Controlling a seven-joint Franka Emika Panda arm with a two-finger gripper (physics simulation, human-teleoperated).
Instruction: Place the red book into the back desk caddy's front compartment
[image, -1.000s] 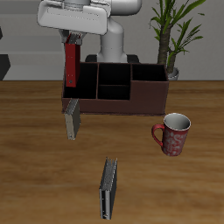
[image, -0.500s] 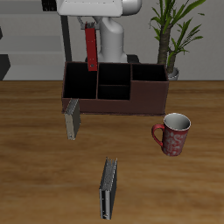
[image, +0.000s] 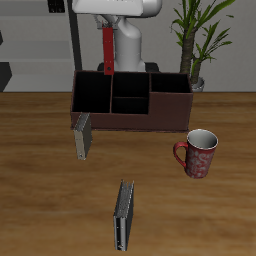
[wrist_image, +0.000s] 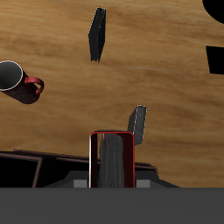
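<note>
The red book (image: 107, 53) hangs upright with my gripper (image: 107, 32) shut on its top end. It is above the back desk caddy (image: 130, 119), a low maroon box with black dividers, over the divider between an end cell and the middle column. That column holds two small cells, one farther back (image: 127, 86) and one nearer the table's front (image: 127, 104). I cannot tell which of them is the front compartment. In the wrist view the red book (wrist_image: 112, 156) shows its dark grey page edges below my gripper (wrist_image: 112, 180), with the caddy's wall (wrist_image: 35, 164) beside it.
One slim grey book (image: 83, 136) leans by the caddy's front wall, and another (image: 123, 216) stands nearer the table's front edge. A red patterned mug (image: 199, 153) stands on the table. A potted plant (image: 198, 40) rises behind the caddy's end.
The gripper has carried the red book from over the caddy's end cell sideways toward the middle column. Over the last half second it only shifted a little.
</note>
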